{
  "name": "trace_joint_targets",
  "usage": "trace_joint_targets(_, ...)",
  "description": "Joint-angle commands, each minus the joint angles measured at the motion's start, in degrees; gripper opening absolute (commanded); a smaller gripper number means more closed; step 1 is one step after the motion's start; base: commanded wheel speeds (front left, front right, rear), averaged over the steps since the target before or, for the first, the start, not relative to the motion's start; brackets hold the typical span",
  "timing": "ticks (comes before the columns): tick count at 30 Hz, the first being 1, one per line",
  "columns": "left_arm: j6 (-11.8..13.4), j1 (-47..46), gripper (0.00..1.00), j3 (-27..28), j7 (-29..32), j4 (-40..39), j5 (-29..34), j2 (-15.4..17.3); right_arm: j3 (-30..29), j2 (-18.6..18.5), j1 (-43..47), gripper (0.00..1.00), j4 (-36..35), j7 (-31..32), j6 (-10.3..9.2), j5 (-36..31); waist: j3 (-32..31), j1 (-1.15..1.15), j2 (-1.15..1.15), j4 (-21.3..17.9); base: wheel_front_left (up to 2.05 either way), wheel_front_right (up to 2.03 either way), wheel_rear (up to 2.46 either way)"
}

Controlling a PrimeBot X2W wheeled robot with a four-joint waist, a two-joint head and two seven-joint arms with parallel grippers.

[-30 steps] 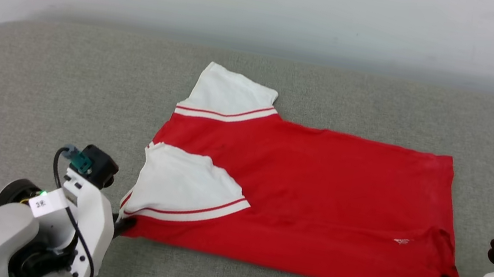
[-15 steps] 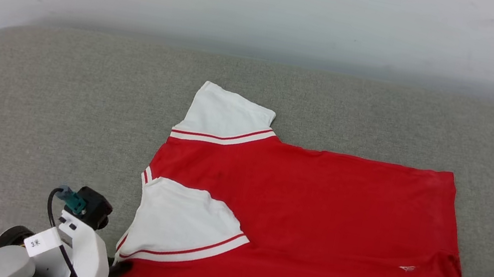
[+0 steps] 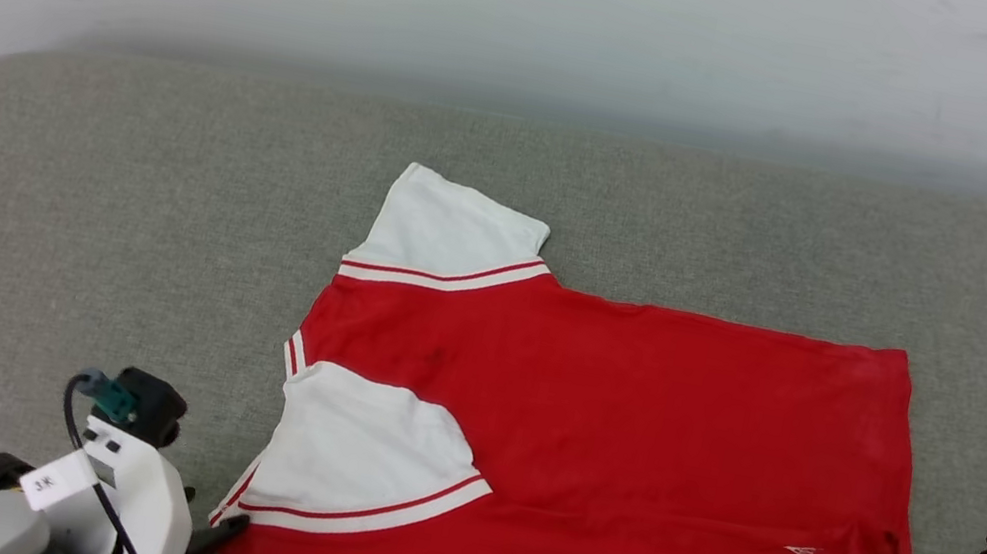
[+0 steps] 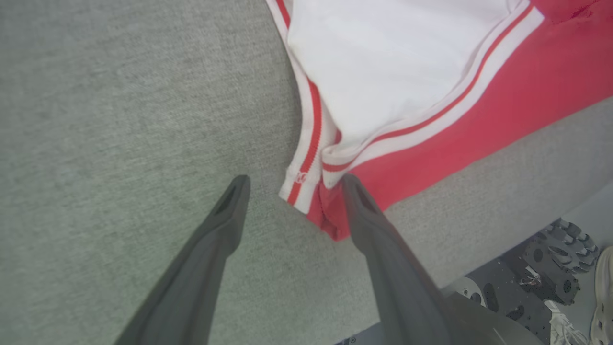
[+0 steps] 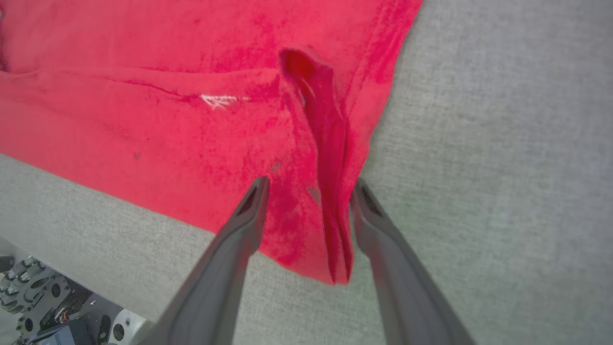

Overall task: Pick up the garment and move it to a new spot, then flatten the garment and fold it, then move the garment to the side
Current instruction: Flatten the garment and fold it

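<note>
Garment, a red jersey T-shirt with white, stripe-trimmed sleeves (image 3: pixel 607 439), lies folded lengthwise on the grey fabric-covered worktop (image 3: pixel 115 180), close to its near edge. Left pincer (image 4: pixel 293 179) and right pincer (image 5: pixel 310 181) both stand apart, each straddling a near corner and gripping nothing. Such light, limp cloth likely sags and creases, so the doubled corners seem the best holds.

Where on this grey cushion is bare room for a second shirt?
Widest: the cushion left of the garment. Also the strip between garment and wall. Crowded: the near corners, where the left gripper and right gripper straddle the cloth.
</note>
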Motion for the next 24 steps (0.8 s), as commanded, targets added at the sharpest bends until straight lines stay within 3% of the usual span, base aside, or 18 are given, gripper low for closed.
trace_joint_targets(1,0.3,-0.1,1.00,0.7,-0.7,-0.5,0.4,0.8,-0.4,-0.3,0.1,1.00,-0.8,-1.2,-0.05,-0.5,-0.9,0.00,0.00,-0.2,0.00,0.00,0.00)
trace_joint_targets(9,2.6,-4.4,1.00,5.1,-4.9,-5.1,2.4,4.5,-6.4,1.0,-1.0,1.00,-5.1,-11.5,-0.05,-6.0,-2.9,0.00,0.00,-1.3,0.00,0.00,0.00)
trace_joint_targets(14,4.0,-9.4,1.00,7.8,-8.0,-5.1,4.7,3.8,-12.8,5.2,-1.0,1.00,-8.9,-17.5,-0.05,-12.8,-1.8,0.00,0.00,-2.6,0.00,0.00,0.00)
trace_joint_targets(19,3.1,-16.5,1.00,9.4,-7.4,-2.5,5.8,2.4,-19.7,11.2,0.6,1.00,-16.0,-21.9,-0.05,-19.8,1.5,0.00,0.00,-4.3,0.00,0.00,0.00)
trace_joint_targets(24,2.0,-24.6,1.00,10.1,-4.2,1.8,6.4,0.4,-24.3,16.7,2.2,1.00,-24.3,-22.3,-0.05,-25.1,6.1,0.00,0.00,-6.3,0.00,0.00,0.00)
